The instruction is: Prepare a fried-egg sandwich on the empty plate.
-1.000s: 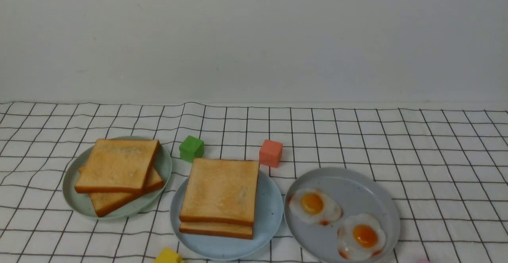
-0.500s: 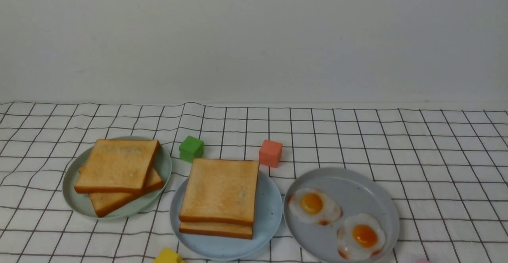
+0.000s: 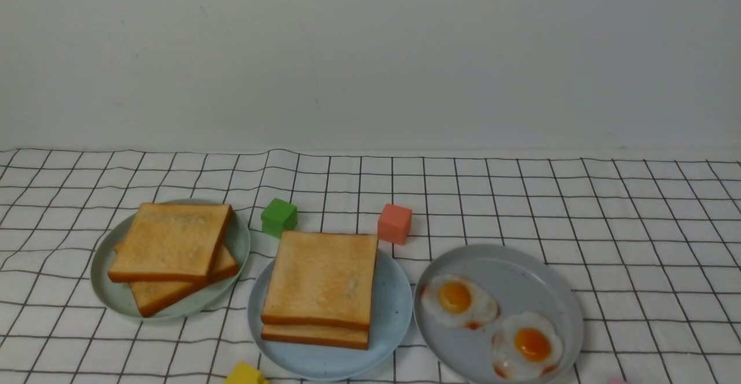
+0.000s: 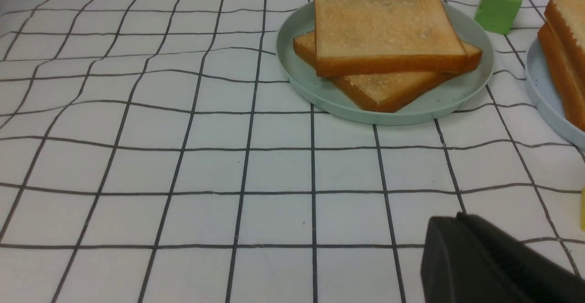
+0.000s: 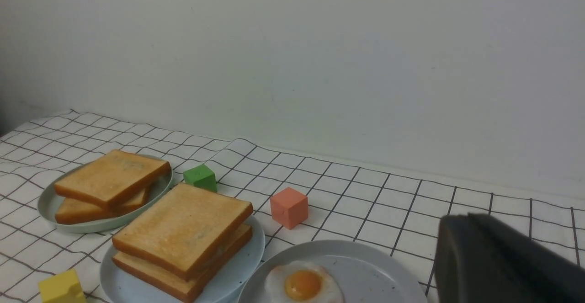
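Already stacked on light blue plate point(image 3: 396, 308): egg sandwich point(image 3: 320, 285); left claw point(image 4: 484, 266) closed, right claw point(image 5: 498, 262) indeterminable.

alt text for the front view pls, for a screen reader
A two-slice toast sandwich sits on a light blue plate on a checked cloth. A grey plate with two fried eggs is on its right, a green plate of toast on its left.
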